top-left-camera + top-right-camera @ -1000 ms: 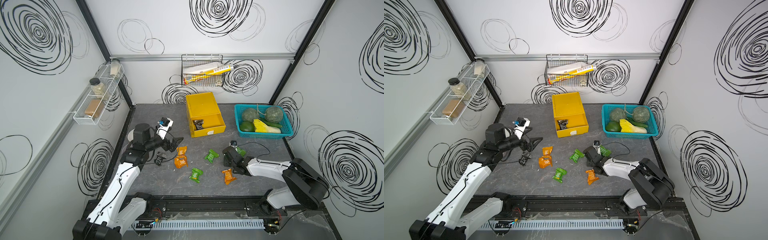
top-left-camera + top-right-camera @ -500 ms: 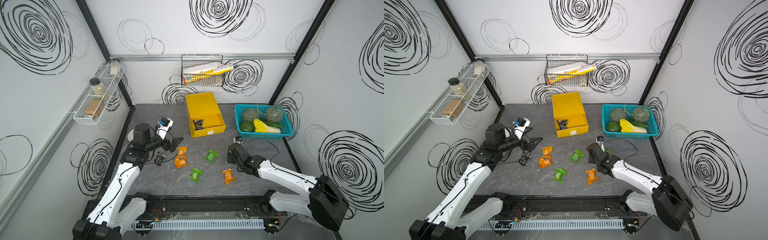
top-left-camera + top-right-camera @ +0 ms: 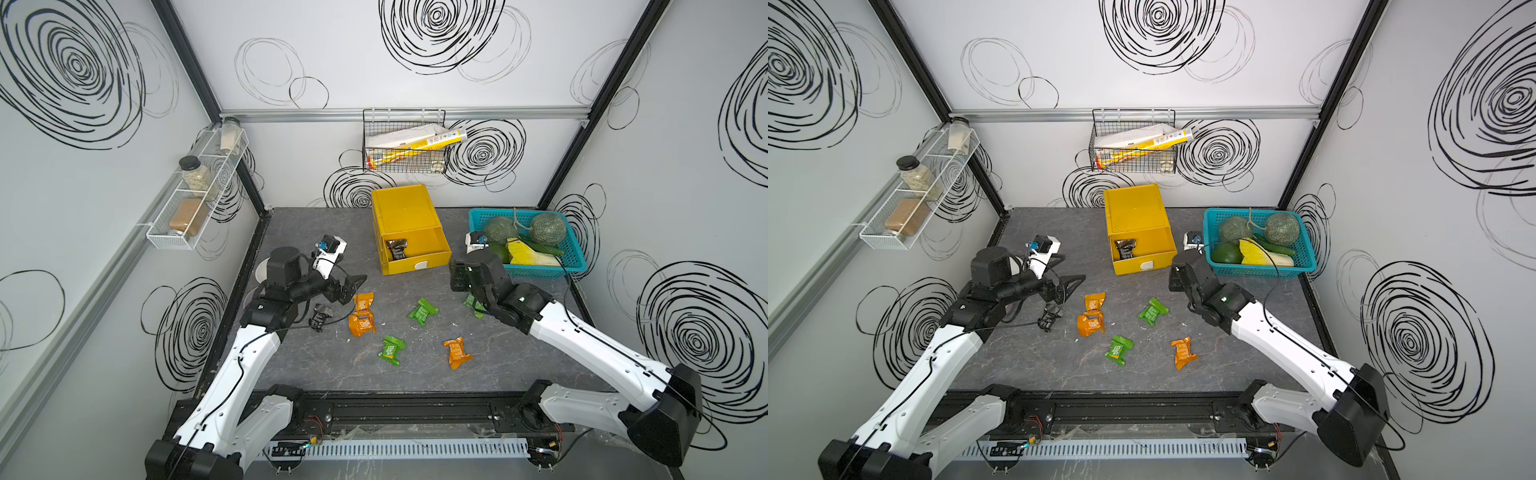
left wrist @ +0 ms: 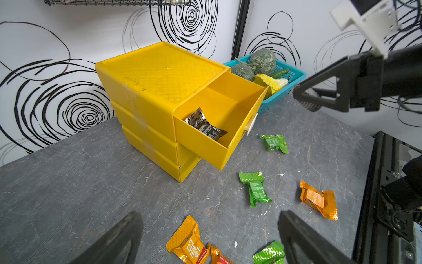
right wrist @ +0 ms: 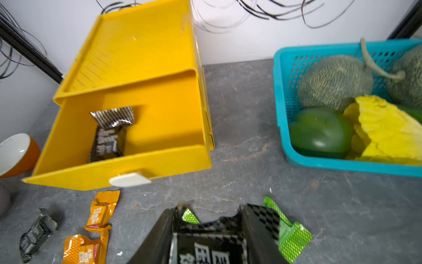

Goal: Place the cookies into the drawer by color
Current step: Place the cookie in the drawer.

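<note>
Pinching a black cookie packet, the right end effector, the nearer of the two, faces the pulled-out top drawer, which lies just ahead toward the worktop's rear edge with another black packet inside; the left end effector hangs spread wide.

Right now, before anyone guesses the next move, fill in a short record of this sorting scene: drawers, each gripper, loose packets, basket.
Top drawer: pulled open, one black packet inside
Lower drawers: both shut
Right gripper: gripping a second black packet
Left gripper: open, empty, by the orange packets
Table: three orange, three green packets, one stray black packet
Teal basket: melons and vegetables
</note>
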You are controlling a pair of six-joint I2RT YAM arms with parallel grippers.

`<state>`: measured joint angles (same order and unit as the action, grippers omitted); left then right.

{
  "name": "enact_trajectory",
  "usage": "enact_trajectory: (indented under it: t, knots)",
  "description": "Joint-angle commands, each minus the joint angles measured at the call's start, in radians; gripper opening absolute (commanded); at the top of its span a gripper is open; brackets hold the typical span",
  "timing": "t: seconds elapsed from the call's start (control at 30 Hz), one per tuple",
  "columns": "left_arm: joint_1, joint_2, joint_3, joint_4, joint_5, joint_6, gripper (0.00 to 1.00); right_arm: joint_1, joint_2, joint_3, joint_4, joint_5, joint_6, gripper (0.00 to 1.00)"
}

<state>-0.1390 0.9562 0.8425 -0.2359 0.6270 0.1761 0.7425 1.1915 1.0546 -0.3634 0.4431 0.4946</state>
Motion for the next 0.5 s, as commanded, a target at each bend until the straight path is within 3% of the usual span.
enact_trajectory:
  t: [0.0, 0.47]
  knots:
    - [0.004, -0.012, -0.004, 0.047, 0.005, 0.011, 0.99, -0.003, 0.055, 0.094, -0.01, -0.01, -0.089, 0.4]
    - [0.001, -0.025, -0.001, 0.04, 0.007, 0.014, 0.99, -0.004, 0.4, 0.434, 0.013, -0.044, -0.225, 0.4]
